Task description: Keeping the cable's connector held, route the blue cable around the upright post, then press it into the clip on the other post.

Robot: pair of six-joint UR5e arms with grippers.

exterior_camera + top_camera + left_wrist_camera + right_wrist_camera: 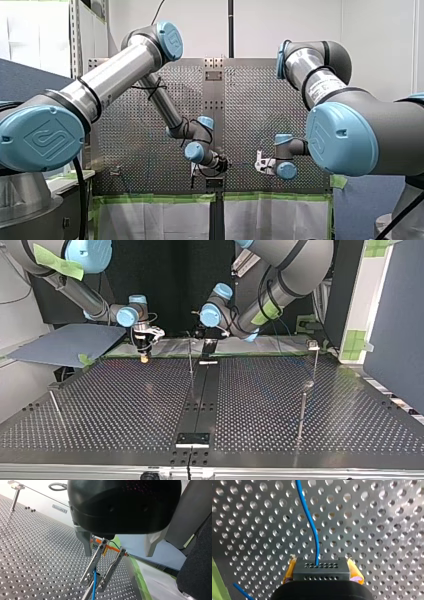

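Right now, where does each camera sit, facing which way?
Front: behind the shoulders, facing the table; my left arm, my right arm.
Top: across the table, facing them, sides crossed.
Left wrist: along my left claw, blue cable beyond its fingers.
Right wrist: along my right claw, shut on the connector.
Both wrist views share the blue cable.

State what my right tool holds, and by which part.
The connector, clamped at its two sides between the right tool's yellow pads; the cable leaves its front.
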